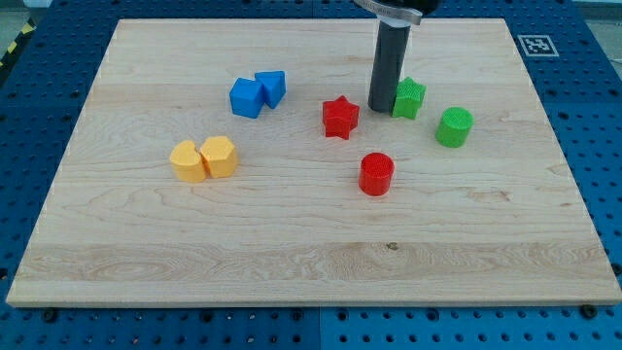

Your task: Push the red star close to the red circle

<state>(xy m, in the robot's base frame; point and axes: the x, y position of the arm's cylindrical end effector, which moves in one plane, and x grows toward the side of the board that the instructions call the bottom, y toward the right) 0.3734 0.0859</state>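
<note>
The red star (340,117) lies on the wooden board near the view's middle, a little toward the top. The red circle (376,173) stands below and slightly right of it, a short gap apart. My tip (381,108) rests on the board just right of the red star, between it and a green star (409,98), close to both. The rod rises straight up out of the view's top.
A green circle (454,126) stands right of the green star. Two blue blocks (258,92) sit together at upper left of the star. Two yellow blocks (203,158) sit side by side at left. The board's edges (311,299) border blue perforated table.
</note>
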